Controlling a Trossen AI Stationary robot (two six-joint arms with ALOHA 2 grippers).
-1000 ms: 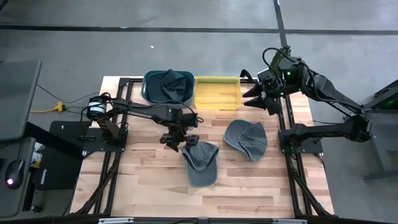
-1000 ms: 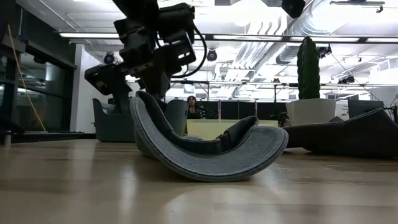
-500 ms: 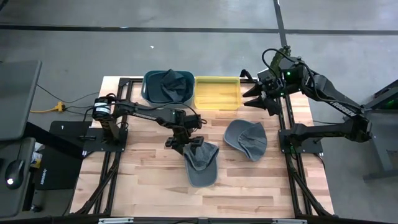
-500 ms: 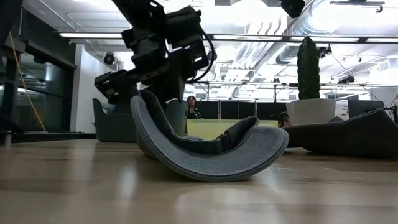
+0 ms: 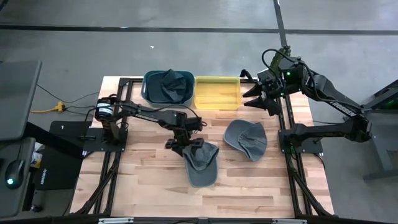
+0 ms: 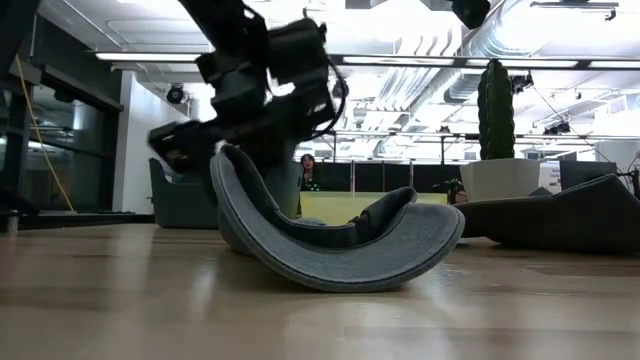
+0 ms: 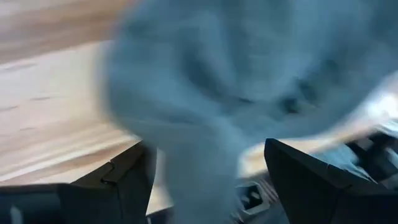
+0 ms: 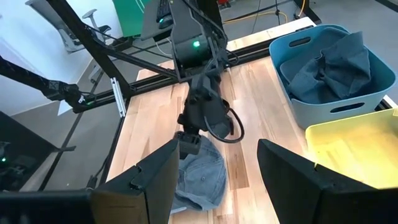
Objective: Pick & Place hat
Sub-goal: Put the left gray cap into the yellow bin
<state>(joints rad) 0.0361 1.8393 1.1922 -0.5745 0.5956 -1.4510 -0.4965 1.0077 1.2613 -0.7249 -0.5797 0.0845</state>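
A grey cap point(image 5: 202, 165) lies on the wooden table near its middle; in the low view point(image 6: 330, 250) it rests on its curved underside with both ends raised. My left gripper point(image 5: 186, 142) is open at the cap's far-left edge. The blurred left wrist view shows grey cloth point(image 7: 217, 81) between its two fingers point(image 7: 124, 180). A second grey cap point(image 5: 246, 138) lies to the right. My right gripper point(image 5: 256, 99) is open and empty, held above the table's far right by the yellow bin. My left gripper has its open fingers on either side of the cap's raised far-left edge point(image 6: 225, 175), coming from above and from the far left. The wrist view is blurred, and I cannot tell whether a finger touches the cloth. The cap rests on the table.
A blue bin point(image 5: 149, 93) with a grey hat point(image 5: 169, 82) in it stands at the far edge. A yellow bin point(image 5: 217, 93) stands beside it on the right. Black frame rails run along the table's left and right sides. A person sits in the room beyond the table.
My left gripper has gone a little toward the table's right and near edges and slightly down, closing in on the cap's far-left edge. The cap has stayed where it was.
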